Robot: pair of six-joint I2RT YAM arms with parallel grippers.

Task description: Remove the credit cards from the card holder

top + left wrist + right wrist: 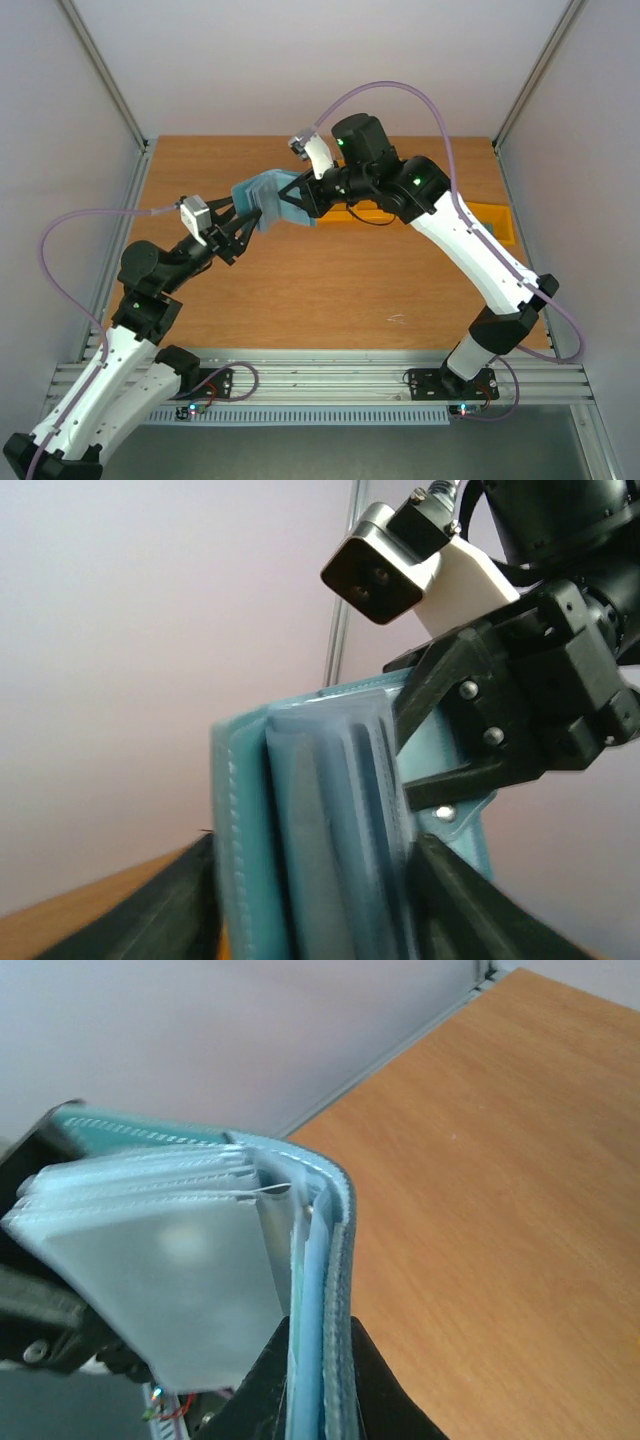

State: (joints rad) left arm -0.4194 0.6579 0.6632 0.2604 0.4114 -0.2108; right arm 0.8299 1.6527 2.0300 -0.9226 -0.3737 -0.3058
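Observation:
The teal card holder (262, 195) hangs in the air over the back of the table, half unfolded between both arms. My right gripper (291, 196) is shut on one panel; in its wrist view the fingers pinch that panel's stitched edge (340, 1260) at the right gripper (318, 1345). My left gripper (243, 215) is opening around the other panel, its dark fingers on both sides of the card holder (300, 830) at the left gripper (312, 872). Pale stacked pockets (160, 1250) fan out from the fold. The credit cards are hidden inside.
A yellow bin (497, 222) lies on the wooden table (330, 290) at the right, partly behind the right arm. Metal frame posts (108, 72) and grey walls close in the back and sides. The right wrist camera (380, 575) hangs close above the right gripper.

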